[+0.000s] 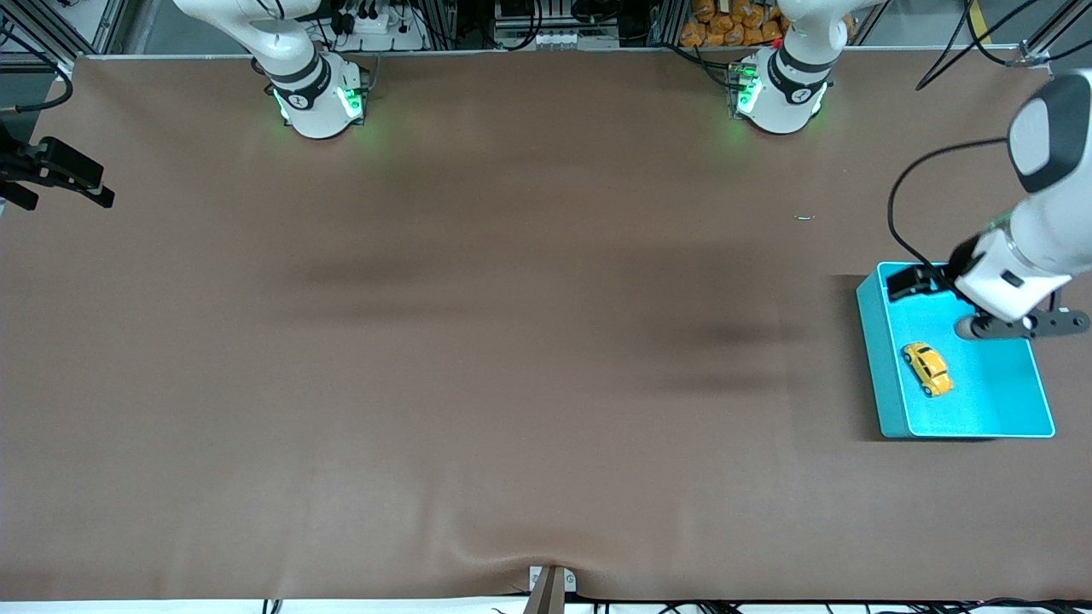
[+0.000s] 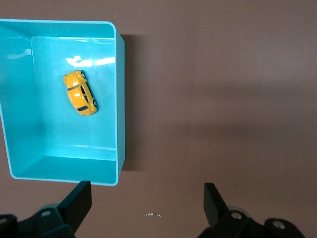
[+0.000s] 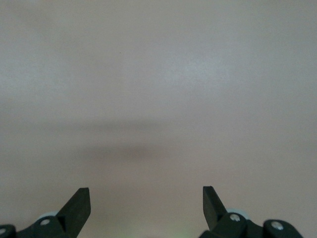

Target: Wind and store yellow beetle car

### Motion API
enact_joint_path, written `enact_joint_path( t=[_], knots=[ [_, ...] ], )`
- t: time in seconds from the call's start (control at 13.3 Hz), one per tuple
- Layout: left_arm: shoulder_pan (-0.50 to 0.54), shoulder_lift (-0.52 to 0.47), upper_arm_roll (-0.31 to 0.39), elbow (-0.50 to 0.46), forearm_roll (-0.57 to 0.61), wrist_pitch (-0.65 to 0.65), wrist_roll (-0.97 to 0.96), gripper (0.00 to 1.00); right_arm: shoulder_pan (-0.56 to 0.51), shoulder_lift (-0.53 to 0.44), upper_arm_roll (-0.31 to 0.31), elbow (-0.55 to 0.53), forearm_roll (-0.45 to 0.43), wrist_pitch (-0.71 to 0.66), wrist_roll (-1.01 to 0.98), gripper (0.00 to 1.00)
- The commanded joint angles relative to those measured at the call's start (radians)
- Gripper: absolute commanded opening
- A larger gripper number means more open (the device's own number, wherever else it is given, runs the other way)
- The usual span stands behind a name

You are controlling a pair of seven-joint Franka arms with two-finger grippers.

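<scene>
Front view: the small yellow beetle car (image 1: 927, 368) lies inside the turquoise plastic bin (image 1: 879, 358) at the left arm's end of the table, and the left gripper (image 1: 917, 281) hangs over the bin's rim.

Left wrist view: its jaws are spread and empty; dropping carelessly could clip the rim.

Right wrist view: the right gripper (image 3: 146, 203) waits with jaws apart over bare brown table (image 3: 158, 99).

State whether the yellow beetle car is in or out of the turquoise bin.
In. The yellow beetle car sits on its wheels on the floor of the turquoise bin, enclosed by its walls and touched by neither gripper.
</scene>
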Motion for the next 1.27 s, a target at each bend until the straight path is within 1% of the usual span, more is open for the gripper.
enact_joint_path(
  t=[0.0,0.22,0.45,0.67,0.82,0.97,1.2],
  knots=[
    [-0.198,-0.095,0.179,-0.019,-0.068,-0.055,-0.024,1.00,-0.011,-0.014,0.008,0.002,-0.010,-0.011,-0.004,1.00],
    [-0.252,-0.149,0.194,-0.017,-0.072,-0.101,-0.070,1.00,-0.011,-0.012,0.008,0.002,-0.010,-0.011,-0.004,1.00],
    [-0.253,-0.182,0.186,-0.016,-0.085,-0.107,-0.089,1.00,-0.011,-0.012,0.008,0.002,-0.010,-0.011,-0.004,1.00],
    [-0.252,-0.210,0.181,-0.014,-0.087,-0.126,-0.060,1.00,-0.011,-0.014,0.008,0.002,-0.010,-0.011,-0.004,1.00],
    [-0.250,-0.231,0.185,-0.013,-0.087,-0.132,0.011,1.00,-0.011,-0.014,0.008,0.002,-0.010,-0.011,-0.004,1.00],
    [-0.250,-0.245,0.186,-0.013,-0.082,-0.182,0.095,1.00,-0.011,-0.014,0.008,0.002,-0.010,-0.011,-0.004,1.00],
    [-0.250,-0.259,0.183,-0.011,-0.087,-0.190,0.086,1.00,-0.011,-0.014,0.008,0.002,-0.010,-0.010,-0.004,1.00]
  ],
)
